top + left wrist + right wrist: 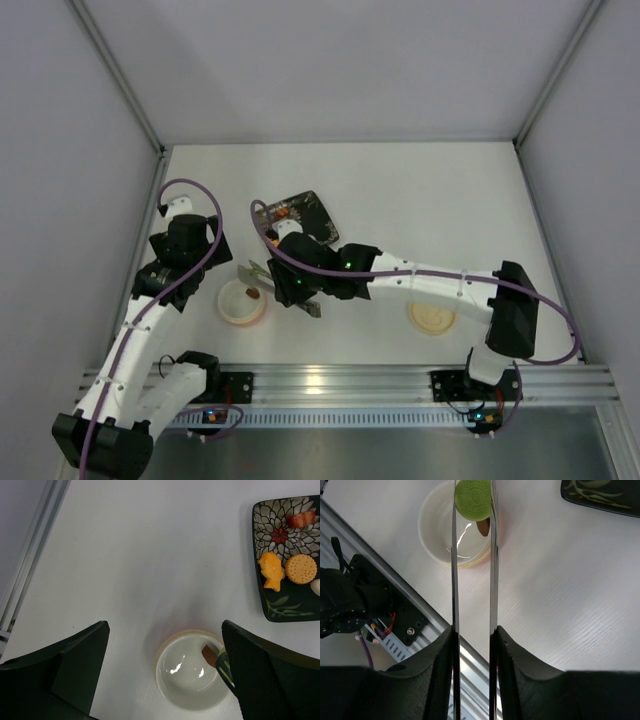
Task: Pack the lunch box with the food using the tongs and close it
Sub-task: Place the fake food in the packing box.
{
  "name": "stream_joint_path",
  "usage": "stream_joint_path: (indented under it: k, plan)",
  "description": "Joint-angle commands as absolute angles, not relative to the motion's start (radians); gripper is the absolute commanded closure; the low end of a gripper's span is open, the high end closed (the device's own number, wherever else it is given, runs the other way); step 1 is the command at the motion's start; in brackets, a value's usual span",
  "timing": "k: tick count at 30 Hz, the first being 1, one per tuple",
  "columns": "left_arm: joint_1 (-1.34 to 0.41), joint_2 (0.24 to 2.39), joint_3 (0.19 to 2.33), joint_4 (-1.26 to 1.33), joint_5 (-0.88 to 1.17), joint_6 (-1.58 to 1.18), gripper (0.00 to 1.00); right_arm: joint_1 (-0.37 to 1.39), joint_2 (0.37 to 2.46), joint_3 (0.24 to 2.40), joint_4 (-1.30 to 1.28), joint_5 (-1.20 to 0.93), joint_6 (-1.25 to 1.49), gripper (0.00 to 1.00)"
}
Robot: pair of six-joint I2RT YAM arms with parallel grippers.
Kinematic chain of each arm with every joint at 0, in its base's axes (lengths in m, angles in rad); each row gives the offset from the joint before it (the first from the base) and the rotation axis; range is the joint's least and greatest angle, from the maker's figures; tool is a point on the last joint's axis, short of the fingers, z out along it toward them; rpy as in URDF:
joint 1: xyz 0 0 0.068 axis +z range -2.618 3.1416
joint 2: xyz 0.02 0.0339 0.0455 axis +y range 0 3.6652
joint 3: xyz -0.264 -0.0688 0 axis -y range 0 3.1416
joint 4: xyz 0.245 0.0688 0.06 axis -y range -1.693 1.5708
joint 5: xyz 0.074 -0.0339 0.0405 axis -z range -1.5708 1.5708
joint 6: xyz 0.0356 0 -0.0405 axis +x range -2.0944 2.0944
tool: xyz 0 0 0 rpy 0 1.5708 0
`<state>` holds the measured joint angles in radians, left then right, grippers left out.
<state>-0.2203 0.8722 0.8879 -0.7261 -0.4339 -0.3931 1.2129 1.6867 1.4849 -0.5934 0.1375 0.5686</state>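
**Right jaws:** pinching the tongs (454, 580), one black finger (440, 680) outside each arm, pressing the two arms almost parallel.

**Tongs:** thin, silvery, glossy strips. The long axis runs straight out ahead of the right jaws, with the tips pointing away from them. Seen from above, the tongs (256, 272) point left and slightly away from the arm bases.

**Between the tips:** a green disc (473, 499), flat and round with raised concentric rings, pinched edge to edge. It hangs over the lunch box (451, 535), toward the side nearer the right jaws. Cannot tell whether it touches the box.

**Lunch box:** round, shallow and open, smooth glossy cream inside with a pinkish-orange rim. It sits on the bench (400, 190) directly ahead of the right jaws, under the tong tips. One small brown piece (483, 526), wedge-like, lies inside near the wall.

**Left jaws:** spread wide, holding nothing. The fingers (65, 675) are black and finely textured. The lunch box (192, 675) lies below and between them, nearer one finger, which hides part of its rim.

**Plate** (287, 555)**:** dark, square, white petal pattern, beyond the left jaws and to their right. On it are a red piece (301, 519), an orange fish-shaped piece (271, 570), a round dimpled cracker (300, 568) and a whitish piece (316, 586) at the edge of view.

**Lid** (432, 317)**:** flat, round, cream, on the bench well apart from both jaws.
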Motion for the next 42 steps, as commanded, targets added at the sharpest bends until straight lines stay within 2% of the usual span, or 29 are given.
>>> stream_joint_path:
  k: [1,10,16,19,26,37,42]
  plan:
    - [-0.216,0.856,0.897,-0.709,-0.431,-0.383,0.01,1.244,1.646,1.486,-0.512,0.172,0.591,0.71]
    - [-0.216,0.856,0.896,-0.709,-0.433,-0.385,0.01,1.292,1.706,1.506,-0.503,0.161,0.601,0.71]
    - [-0.216,0.854,0.896,-0.709,-0.433,-0.385,0.01,1.302,1.721,1.511,-0.497,0.150,0.604,0.67]
    - [-0.216,0.856,0.896,-0.709,-0.433,-0.384,0.01,1.302,1.726,1.516,-0.500,0.150,0.603,0.61]
    - [-0.216,0.856,0.896,-0.709,-0.434,-0.383,0.01,1.302,1.726,1.525,-0.505,0.144,0.598,0.55]
    - [-0.216,0.856,0.896,-0.710,-0.434,-0.385,0.01,1.298,1.717,1.543,-0.537,0.181,0.584,0.54]
    - [-0.216,0.854,0.896,-0.710,-0.434,-0.385,0.01,1.238,1.672,1.525,-0.552,0.195,0.572,0.54]
